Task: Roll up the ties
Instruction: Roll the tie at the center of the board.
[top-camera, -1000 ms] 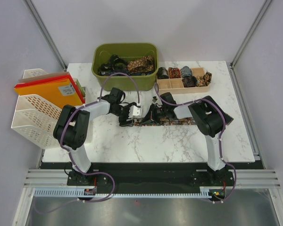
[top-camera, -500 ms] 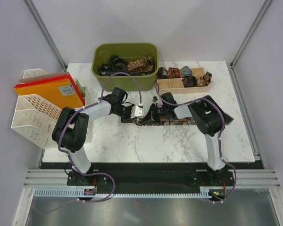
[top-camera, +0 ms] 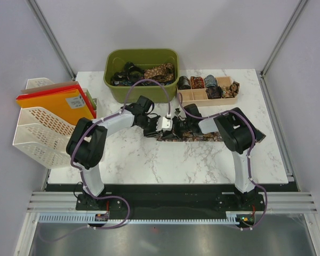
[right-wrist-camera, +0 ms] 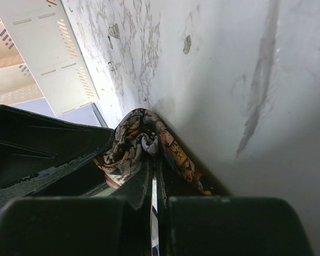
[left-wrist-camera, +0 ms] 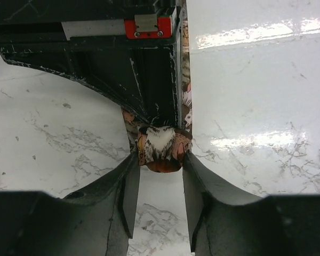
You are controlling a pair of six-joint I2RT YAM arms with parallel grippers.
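Right, overhead first: both arms meet mid-desk (top-camera: 149, 160), left claw (top-camera: 163, 126) and right claw (top-camera: 176, 127) nose to nose over one end of a paisley tie (top-camera: 218, 137). The rest of it lies flat on the marble, running right and passing under the right arm. That view hides the grip.

Left wrist view shows it: left claw roughly half closed, black fingers (left-wrist-camera: 129, 186) pinching the rolled end (left-wrist-camera: 161, 150) from both sides, touching it. Right wrist view: right claw closed tight, roll wound over its fingertips.

Cloth is soft, brown-gold print on dark; the roll is a small round plug. Desk is glossy white marble, grey veins.

Room: open marble between tie and near edge. Behind, a green plastic tub (top-camera: 117, 95) of loose ties (top-camera: 160, 72) and a wooden tray (top-camera: 192, 96) of rolled ties (top-camera: 210, 81), both apart from the claws. White mesh file rack (top-camera: 37, 128) with orange folders (top-camera: 58, 101) hangs off the left edge.
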